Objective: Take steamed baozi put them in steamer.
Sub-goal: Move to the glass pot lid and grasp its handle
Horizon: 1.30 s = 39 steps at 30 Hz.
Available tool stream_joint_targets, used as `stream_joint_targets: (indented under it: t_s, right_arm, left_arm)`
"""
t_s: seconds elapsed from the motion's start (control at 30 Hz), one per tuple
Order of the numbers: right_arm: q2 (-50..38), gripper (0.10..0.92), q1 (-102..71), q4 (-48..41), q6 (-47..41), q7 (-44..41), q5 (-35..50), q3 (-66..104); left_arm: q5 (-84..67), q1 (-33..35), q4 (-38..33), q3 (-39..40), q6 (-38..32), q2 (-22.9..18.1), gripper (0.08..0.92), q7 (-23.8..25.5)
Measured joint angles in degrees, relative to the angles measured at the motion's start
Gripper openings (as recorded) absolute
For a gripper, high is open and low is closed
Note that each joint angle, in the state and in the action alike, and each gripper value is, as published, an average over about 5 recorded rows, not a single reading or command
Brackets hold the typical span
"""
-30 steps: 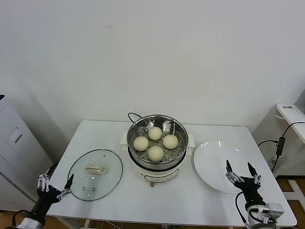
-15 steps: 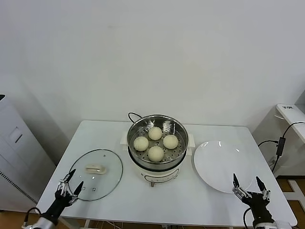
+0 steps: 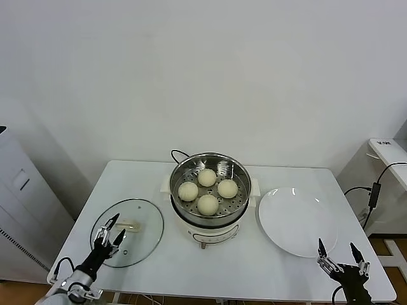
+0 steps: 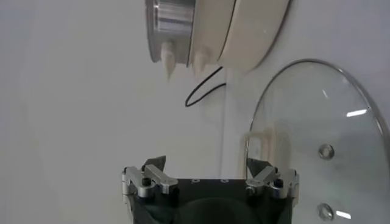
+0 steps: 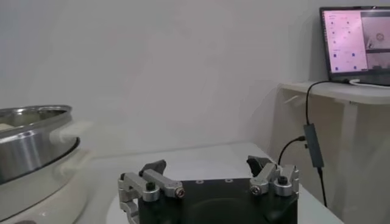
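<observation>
**Four buns in steamer, both pincers empty**

All four buns (image 3: 207,189) sit inside the steel steamer (image 3: 210,166) on its white cooker base, mid-worktop (image 3: 146,175). Left pincer (image 3: 109,230) hovers over the near edge of the glass lid (image 3: 128,231), fingers spread wide, holding nothing. Right pincer (image 3: 341,256) hovers at the worktop's near right corner, just beside the white plate (image 3: 297,220), also spread wide and empty.

Bare lab room: plain white wall (image 3: 203,76), white table (image 3: 222,260) (laptop (image 5: 356,42) on side shelf).
</observation>
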Motion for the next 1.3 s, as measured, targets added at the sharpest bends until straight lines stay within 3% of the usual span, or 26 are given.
stream_joint_targets:
  t_s: [0.53,1.3]
  right_arm:
    - [1.1,0.823,-1.0,-1.0,0.8,-0.5,-0.3,1.6]
    - [0.9,0.823,-0.4,-1.7,1.3,-0.5,-0.4,1.5]
  left_arm:
    - [4.8,-7.1,6.2,3.3,4.8,0.2,0.803,-1.6]
    - [5.3,-11.1,13.0,3.0,4.4,-1.1,0.158,-7.7]
